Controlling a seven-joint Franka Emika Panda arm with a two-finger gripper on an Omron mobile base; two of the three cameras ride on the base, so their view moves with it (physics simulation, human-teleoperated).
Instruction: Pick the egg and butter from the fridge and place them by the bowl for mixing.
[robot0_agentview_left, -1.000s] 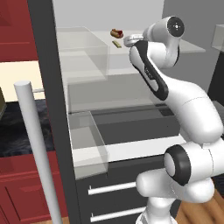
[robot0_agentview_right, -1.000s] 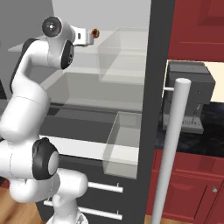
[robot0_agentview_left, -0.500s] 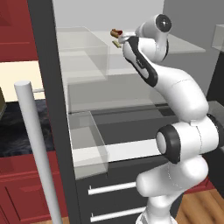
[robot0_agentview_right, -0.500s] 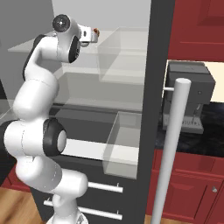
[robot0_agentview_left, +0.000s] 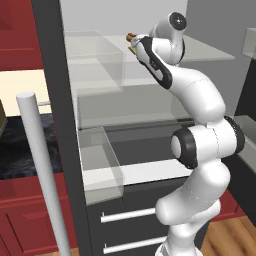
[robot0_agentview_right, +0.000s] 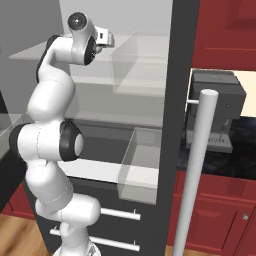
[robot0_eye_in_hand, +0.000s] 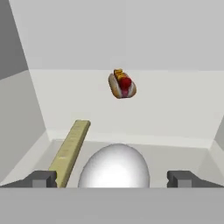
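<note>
egg: one, smooth white ball, bottom centre
butter: one, flat tan stick, lower left
gripper: spread wide, holding nothing

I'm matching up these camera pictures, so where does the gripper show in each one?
Left base view: gripper upper middle, at the top fridge shelf.
Right base view: gripper upper left, reaching onto that shelf.
Hand view: bottom edge, open fingertips either side of the egg.
Shared landmark: the top fridge shelf.

Hot dog, brown bun with red and yellow topping, lies far back on the pale shelf. Red cabinets flank the scene right and left. Dark coffee machine on the right counter.
</note>
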